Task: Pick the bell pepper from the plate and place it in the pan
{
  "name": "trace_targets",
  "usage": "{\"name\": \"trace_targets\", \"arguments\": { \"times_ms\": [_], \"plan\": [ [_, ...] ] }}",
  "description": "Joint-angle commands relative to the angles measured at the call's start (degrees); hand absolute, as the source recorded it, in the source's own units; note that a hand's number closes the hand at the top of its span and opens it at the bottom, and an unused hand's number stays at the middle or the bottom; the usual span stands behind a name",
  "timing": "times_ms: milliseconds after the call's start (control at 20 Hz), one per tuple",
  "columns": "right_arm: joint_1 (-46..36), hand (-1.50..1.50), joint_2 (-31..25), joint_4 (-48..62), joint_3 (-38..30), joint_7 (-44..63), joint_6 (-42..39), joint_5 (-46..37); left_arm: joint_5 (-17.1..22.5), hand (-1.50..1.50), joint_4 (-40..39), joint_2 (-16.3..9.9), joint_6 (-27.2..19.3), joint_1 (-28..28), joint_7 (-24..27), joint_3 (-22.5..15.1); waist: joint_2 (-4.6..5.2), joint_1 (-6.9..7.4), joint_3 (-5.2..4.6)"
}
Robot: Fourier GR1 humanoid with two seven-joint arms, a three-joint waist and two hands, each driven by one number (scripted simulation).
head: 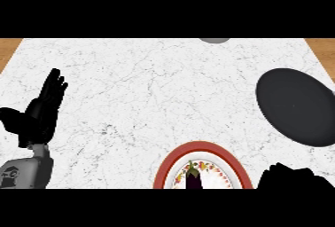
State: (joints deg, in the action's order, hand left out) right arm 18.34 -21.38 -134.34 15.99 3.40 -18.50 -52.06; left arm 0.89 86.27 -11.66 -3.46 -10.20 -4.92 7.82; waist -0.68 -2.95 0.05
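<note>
Marble countertop [163,88], white with grey veining, fills most of the head view, and strips of wood are seen past its far corners. At the lower edge, right of centre, a round plate [171,165] with a red rim and a flowered border is cut off by the frame. On that plate a dark purple vegetable with a green stem [193,179] is seen, shaped more like an eggplant than a bell pepper; it lies on the plate's white centre, untouched by either hand. A dark round pan [296,106] lies flat on the counter near the right edge, well apart from the plate and farther from the robot; nothing is seen inside it. A small grey rounded object [215,40] is only partly shown at the far edge of the counter and cannot be identified. The left hand [39,116] is held at the left side with fingers straight and pointing away, released and holding nothing. The right hand [294,177] is shown only as a dark shape at the lower right corner, just beside the plate; whether its fingers are released or clenched cannot be told.
</note>
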Motion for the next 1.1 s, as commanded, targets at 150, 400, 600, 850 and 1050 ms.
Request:
{"name": "trace_targets", "arguments": {
  "times_ms": [150, 400, 600, 850, 1050],
  "plan": [
    [1.4, 1.50, 7.2, -6.7, -12.6, -0.7, -0.1, 16.1, -0.9, 0.00, -0.3, 0.9, 0.2, 0.8, 1.9, -1.3, 0.64, 1.40, 0.00],
    [-7.6, 1.50, 10.6, 3.3, -24.9, 0.6, -3.1, 24.7, -0.1, 0.00, -0.2, 0.4, 0.3, -3.0, -1.2, -1.0, 0.93, 2.41, 0.03],
    [-20.5, 1.50, 2.9, 18.0, -38.1, -0.1, -4.0, 30.4, -1.8, 0.00, 0.4, 3.2, -0.9, -1.4, 0.6, -3.5, 0.93, 3.56, 0.00],
    [-31.4, 1.50, -5.5, 40.2, -40.5, -10.3, -1.3, 26.9, -2.5, 0.00, -1.6, 3.2, -1.2, -3.7, 0.2, -3.5, 1.05, 3.96, 0.00],
    [-35.7, 1.50, -9.2, 54.6, -39.9, -19.3, 8.3, 16.8, -1.7, 0.00, -0.6, 2.6, 0.4, -3.6, -0.8, -3.8, 1.25, 4.87, 0.06]
  ]
}}
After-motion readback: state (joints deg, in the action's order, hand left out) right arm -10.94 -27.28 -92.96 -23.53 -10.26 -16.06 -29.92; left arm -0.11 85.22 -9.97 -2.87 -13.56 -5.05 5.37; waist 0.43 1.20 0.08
